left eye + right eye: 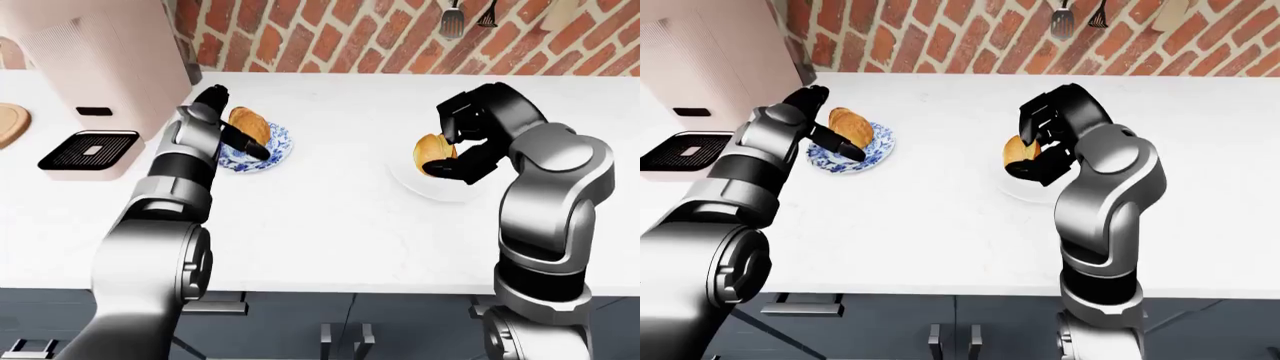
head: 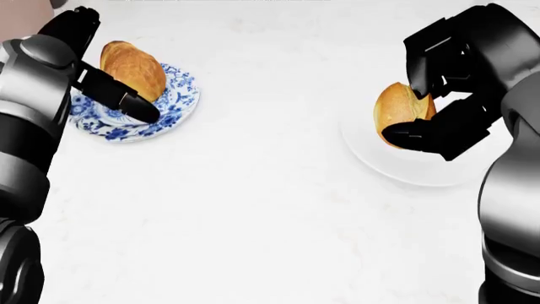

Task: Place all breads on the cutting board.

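Note:
A golden bread roll (image 2: 132,67) stands tilted on a blue patterned plate (image 2: 173,104) at the head view's upper left. My left hand (image 2: 114,63) is open around it, with one black finger (image 2: 122,98) at its lower side and the other fingers off to its left. A second roll (image 2: 400,111) hangs just above a white plate (image 2: 413,168) at the right, and my right hand (image 2: 405,114) is shut on it from the right side. A round wooden board (image 1: 8,124) peeks in at the left edge of the left-eye view, beyond a pink appliance.
The pink appliance (image 1: 100,67) with a black grille tray (image 1: 88,148) stands on the white counter (image 1: 320,217) between the board and the blue plate. Utensils (image 1: 452,19) hang on the brick wall. The counter's near edge runs along the bottom of the eye views.

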Robot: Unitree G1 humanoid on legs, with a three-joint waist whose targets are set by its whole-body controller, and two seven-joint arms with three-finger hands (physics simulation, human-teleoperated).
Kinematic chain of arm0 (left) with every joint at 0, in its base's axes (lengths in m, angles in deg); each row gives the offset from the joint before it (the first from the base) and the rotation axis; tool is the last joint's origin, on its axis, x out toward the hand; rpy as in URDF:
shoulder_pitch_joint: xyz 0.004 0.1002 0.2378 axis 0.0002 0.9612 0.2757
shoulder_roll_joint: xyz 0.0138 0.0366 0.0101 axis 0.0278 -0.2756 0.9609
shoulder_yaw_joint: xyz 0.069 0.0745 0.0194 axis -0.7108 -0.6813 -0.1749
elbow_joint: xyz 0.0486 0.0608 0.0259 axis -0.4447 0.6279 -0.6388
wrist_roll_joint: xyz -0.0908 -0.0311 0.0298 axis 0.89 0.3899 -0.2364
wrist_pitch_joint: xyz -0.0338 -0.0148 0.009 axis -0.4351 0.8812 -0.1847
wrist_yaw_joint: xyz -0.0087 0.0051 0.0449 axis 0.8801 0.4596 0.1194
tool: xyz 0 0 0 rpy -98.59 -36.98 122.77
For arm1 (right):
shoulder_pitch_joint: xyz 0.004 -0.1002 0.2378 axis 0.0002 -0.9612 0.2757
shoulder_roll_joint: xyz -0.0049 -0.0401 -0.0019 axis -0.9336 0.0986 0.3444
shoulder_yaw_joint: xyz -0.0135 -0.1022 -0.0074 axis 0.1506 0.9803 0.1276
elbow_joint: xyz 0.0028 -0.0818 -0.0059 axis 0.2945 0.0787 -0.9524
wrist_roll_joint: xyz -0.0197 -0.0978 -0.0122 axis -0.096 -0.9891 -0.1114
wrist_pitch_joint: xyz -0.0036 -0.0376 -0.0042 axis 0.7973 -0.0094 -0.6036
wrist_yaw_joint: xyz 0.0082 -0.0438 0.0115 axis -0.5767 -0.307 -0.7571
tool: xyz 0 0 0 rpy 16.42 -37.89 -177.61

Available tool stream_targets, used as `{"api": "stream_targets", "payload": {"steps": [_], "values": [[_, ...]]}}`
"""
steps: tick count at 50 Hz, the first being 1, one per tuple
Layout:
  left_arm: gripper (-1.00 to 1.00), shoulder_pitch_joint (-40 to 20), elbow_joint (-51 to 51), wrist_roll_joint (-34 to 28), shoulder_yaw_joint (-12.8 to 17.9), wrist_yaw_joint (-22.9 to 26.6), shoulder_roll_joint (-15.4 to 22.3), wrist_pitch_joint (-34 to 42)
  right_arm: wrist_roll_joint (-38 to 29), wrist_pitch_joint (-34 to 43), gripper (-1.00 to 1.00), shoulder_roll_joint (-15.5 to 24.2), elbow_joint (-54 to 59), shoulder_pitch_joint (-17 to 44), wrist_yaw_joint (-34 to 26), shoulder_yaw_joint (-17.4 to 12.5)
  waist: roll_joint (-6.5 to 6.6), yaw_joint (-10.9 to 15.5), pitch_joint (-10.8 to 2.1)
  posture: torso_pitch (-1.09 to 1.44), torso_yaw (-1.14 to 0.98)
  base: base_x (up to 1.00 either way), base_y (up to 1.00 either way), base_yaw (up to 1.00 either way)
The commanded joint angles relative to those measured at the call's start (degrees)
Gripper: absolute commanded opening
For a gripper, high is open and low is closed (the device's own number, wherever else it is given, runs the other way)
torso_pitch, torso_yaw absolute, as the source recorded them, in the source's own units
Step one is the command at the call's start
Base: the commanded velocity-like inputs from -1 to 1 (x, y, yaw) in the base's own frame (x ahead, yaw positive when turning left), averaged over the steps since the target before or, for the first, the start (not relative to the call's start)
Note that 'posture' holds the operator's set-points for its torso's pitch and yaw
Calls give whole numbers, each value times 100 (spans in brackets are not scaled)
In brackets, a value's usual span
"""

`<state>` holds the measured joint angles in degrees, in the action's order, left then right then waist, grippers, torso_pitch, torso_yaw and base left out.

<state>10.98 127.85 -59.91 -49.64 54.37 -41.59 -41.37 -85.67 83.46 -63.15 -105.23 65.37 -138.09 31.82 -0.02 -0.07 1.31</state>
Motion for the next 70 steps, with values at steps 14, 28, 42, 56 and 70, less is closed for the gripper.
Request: {"api": "stream_targets", "payload": {"steps": [14, 28, 42, 56, 70], "values": [[77, -258, -227, -32, -29, -74, 47, -142, -12, -122, -100, 38, -152, 126, 132, -33, -5, -2, -181, 0, 0, 0, 0, 0], [47, -182, -178, -164, -93, -189, -25, -251, 45, -187, -100, 17, -102, 84, 209, -40, -5, -1, -191, 0, 0, 0, 0, 0], [22, -97, -102, -339, -116, -500, -98, -450, 70, -214, -100, -7, -102, 13, 264, -29, -2, 2, -205, 0, 0, 0, 0, 0], [-4, -106, -54, -337, -78, -760, -110, -598, 120, -253, -100, -31, -95, -62, 345, -28, 9, -4, -215, 0, 0, 0, 0, 0], [-46, -275, -224, -113, 47, -762, 43, -626, 109, -213, -100, 14, -127, -32, 294, -30, 8, -11, -201, 0, 0, 0, 0, 0]]}}
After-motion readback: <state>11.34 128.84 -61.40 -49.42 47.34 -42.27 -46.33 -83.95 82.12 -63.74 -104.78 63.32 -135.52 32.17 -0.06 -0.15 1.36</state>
